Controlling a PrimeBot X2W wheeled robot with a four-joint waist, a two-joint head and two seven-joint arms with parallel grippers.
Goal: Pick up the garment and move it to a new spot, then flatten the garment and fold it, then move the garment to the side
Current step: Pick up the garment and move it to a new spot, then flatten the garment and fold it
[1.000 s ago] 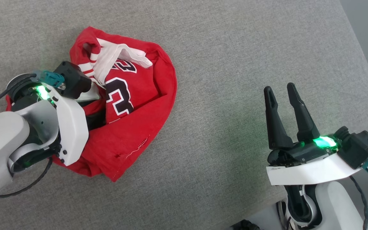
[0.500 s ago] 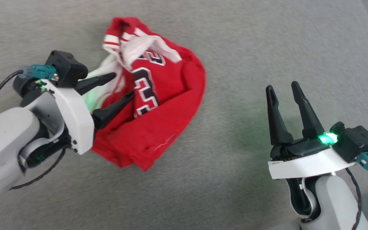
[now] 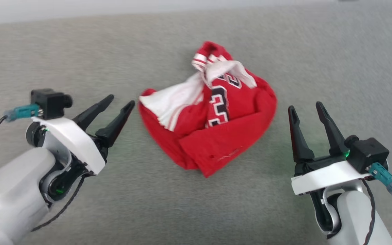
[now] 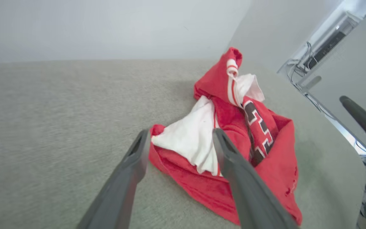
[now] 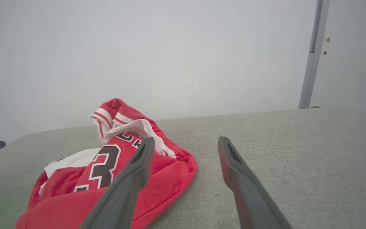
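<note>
Head view, left side: left gripper [image 3: 121, 99] hovers over the grey fabric surface [image 3: 46, 68], its 2 dark fingers spread apart with nothing between them, tips pointing toward the garment [image 3: 223, 143] and stopping just short of its white edge. Left wrist view: left gripper [image 4: 180, 131] spread wide, empty; the white sleeve panel [image 4: 192, 136] shows in the gap between the fingers, further on, not touched. Centre: the garment is a red T-shirt lying in a crumpled heap on the grey surface, between the 2 grippers and free of both. The white sleeve spills out on its left side, red-and-white striped trim [image 3: 201, 61] bunches up at the far end, and black lettering outlined in white [image 3: 219, 109] runs down the middle; a thick red fold covers the near end. Right wrist view: garment [image 5: 170, 171] lies mostly to the left of the fingers, a black "3" [image 5: 102, 165] readable on it. Right side: right gripper [image 3: 305, 106] stands just beside the red heap, fingers upward in the head view and parted, empty; same in its own view [image 5: 186, 139], with the red garment's edge and grey surface showing in the gap between the fingers.
</note>
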